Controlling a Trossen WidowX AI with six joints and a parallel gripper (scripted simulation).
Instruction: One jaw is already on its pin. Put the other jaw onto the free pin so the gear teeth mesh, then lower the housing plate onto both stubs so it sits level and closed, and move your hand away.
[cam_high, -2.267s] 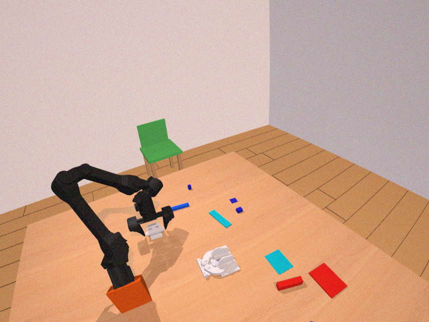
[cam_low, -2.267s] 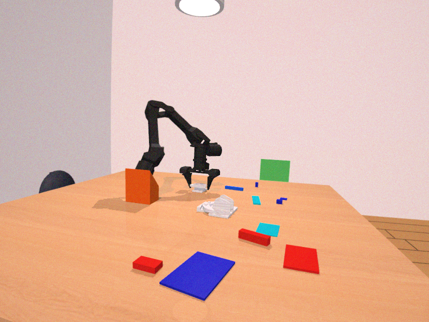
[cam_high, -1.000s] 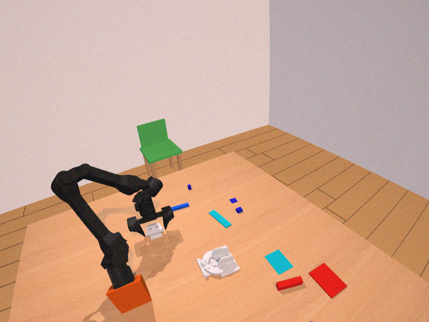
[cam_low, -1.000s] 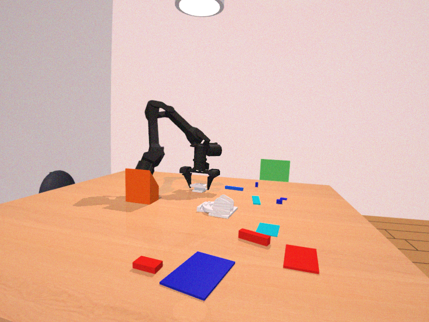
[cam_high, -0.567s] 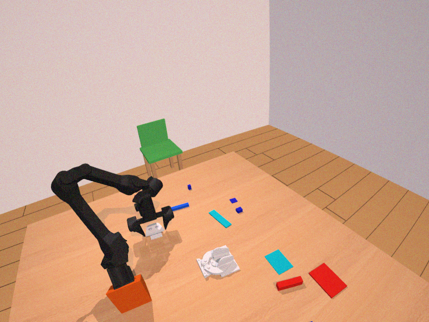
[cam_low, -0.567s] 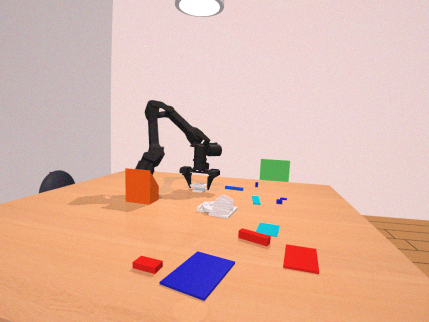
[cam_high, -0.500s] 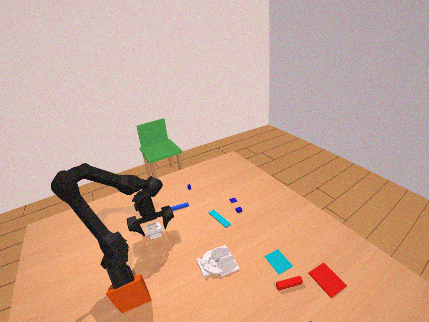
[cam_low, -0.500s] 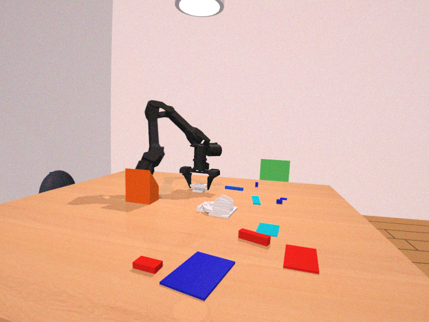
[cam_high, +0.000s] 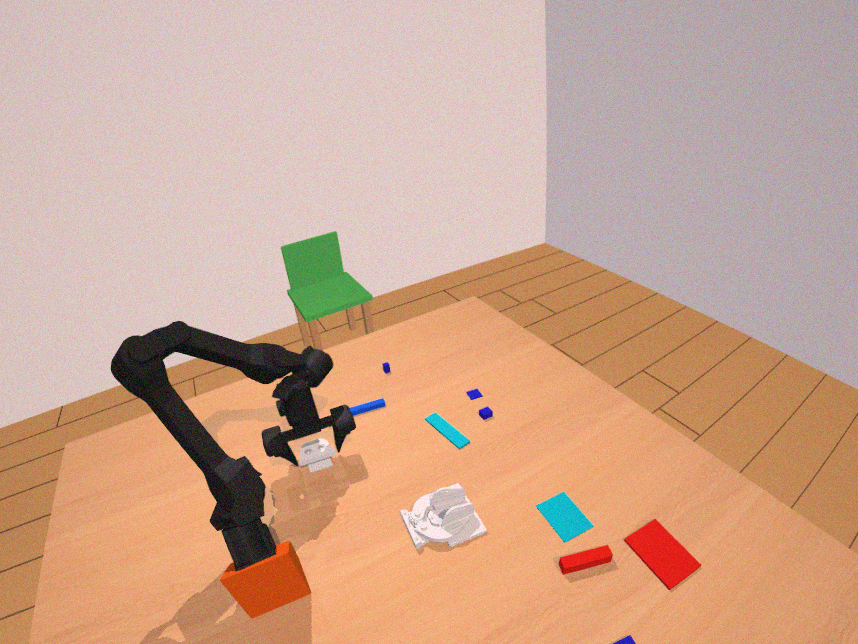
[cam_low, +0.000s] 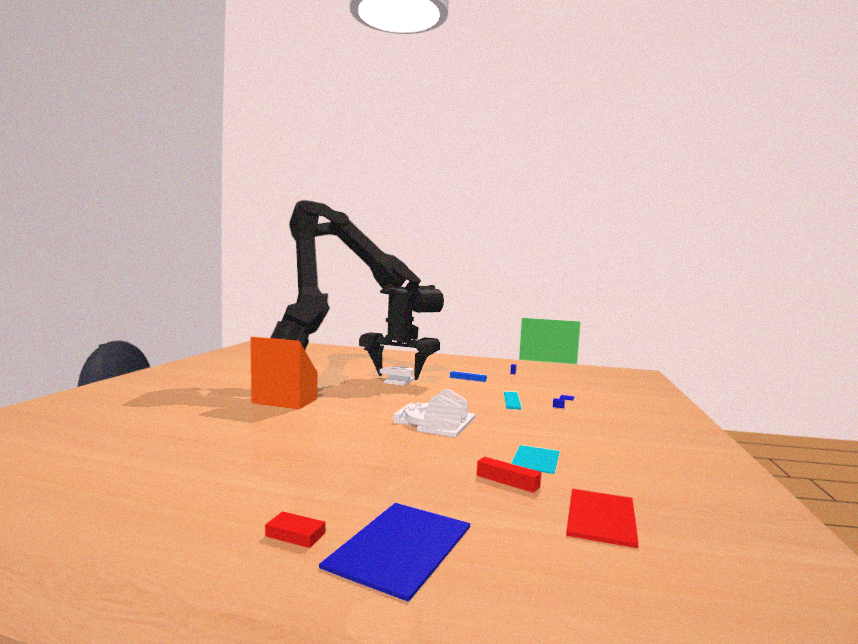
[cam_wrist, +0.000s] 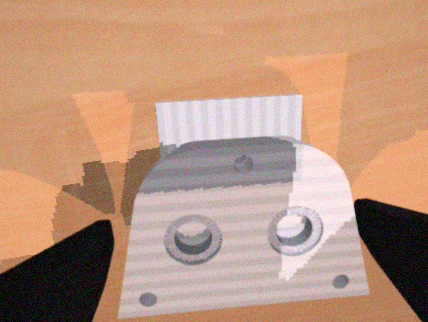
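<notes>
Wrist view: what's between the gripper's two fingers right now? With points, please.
In the wrist view, the white plate with two ringed holes (cam_high: 317, 451) (cam_low: 397, 372) (cam_wrist: 240, 200) lies between the open gripper's (cam_high: 308, 454) (cam_low: 397, 377) (cam_wrist: 234, 215) fingers, not clamped.

- The white housing plate (cam_high: 317, 454) (cam_low: 396, 371) (cam_wrist: 237, 202) has two ringed holes. It sits apart from the base, nearer the top view's left table corner.
- The white base (cam_high: 476, 532) (cam_low: 462, 426) lies flat, farther from that corner, with bumpy, ridged parts on top.
</notes>
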